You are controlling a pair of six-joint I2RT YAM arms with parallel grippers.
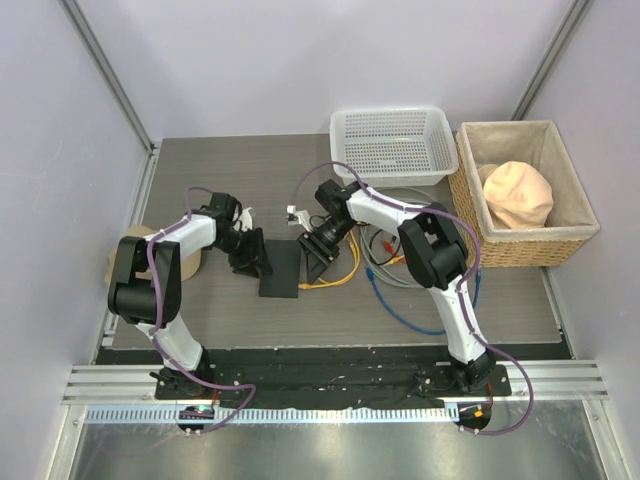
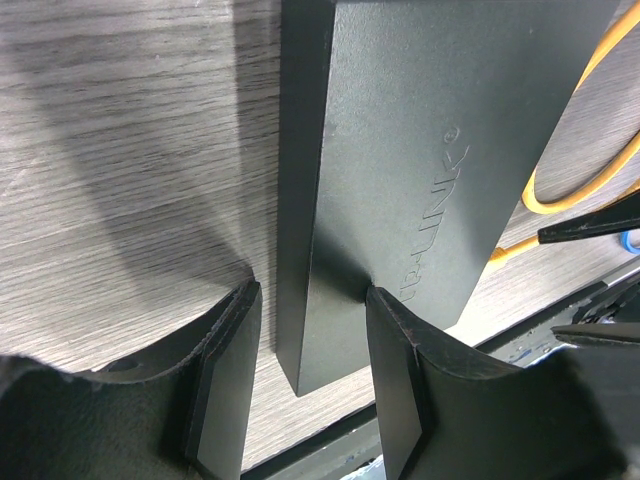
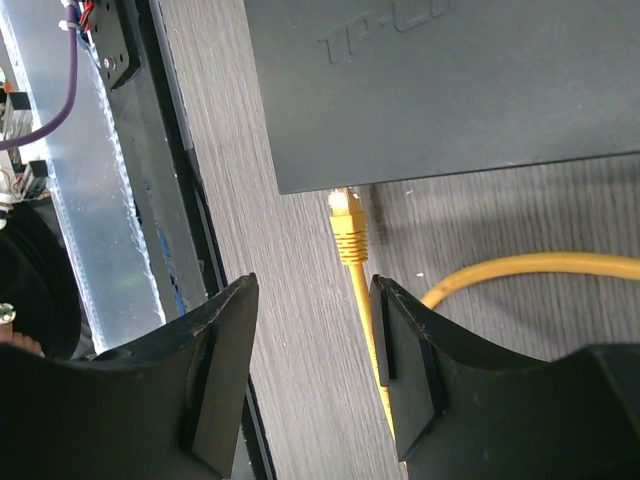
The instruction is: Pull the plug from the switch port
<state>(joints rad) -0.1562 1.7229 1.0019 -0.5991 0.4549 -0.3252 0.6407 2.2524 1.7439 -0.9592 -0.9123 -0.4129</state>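
Right claw (image 3: 312, 288) first: the jaws are held apart and nothing is gripped. The yellow cable (image 3: 520, 266) is threaded between the fingers, hard by one of them. Just ahead, the plug (image 3: 345, 215) is seen with its nose at the edge of the switch (image 3: 450, 90), which lies flat on the table (image 3: 480, 215) between the two arms.

Over to the left claw (image 2: 310, 292): it is set astride a corner of the switch, jaws partway apart. A strip of table is visible between one pad and the switch's side wall, so no clamp is made there.

Now the risks. If the cable is pinched rather than the plug body, the latch may be left unpressed. The whole switch would then be dragged along, and with the left claw loose, nothing would stop it. The cable could also be strained at the boot.

What can't be made out:
- The port face is turned away from every view.
- Whether the plug is fully seated cannot be judged.
- The latch tab is not seen.
- From above, both claws are largely masked by their own wrists.
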